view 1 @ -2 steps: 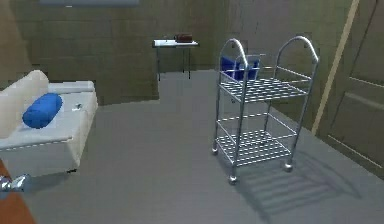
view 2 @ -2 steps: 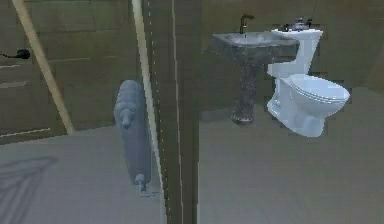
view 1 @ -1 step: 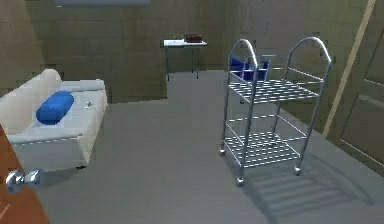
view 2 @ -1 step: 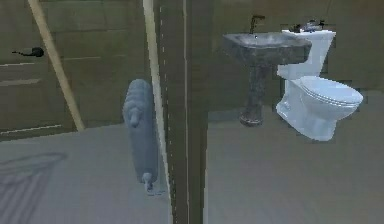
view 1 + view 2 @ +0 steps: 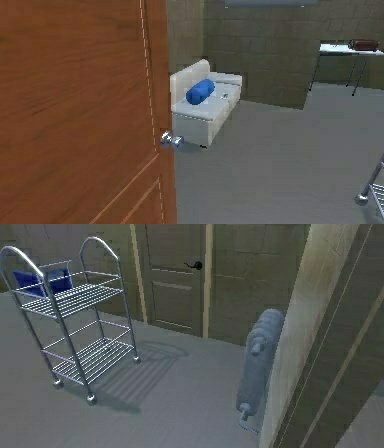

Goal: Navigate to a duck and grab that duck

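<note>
A brown wooden door [image 5: 80,110] blocks my forward view's left; the grey floor [image 5: 290,160] lies free right of a white sofa [image 5: 205,108]. Sideways I see a chrome wire cart [image 5: 80,319] and a grey ribbed radiator [image 5: 258,359], with bare floor between.

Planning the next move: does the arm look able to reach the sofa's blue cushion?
Probably not: the cushion lies on the sofa far ahead beyond the wooden door; the arm reaches sideways.

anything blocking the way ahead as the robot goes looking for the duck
Yes: a wooden door stands close at the forward view's left. Right of it, bare floor runs to a white sofa.
</note>
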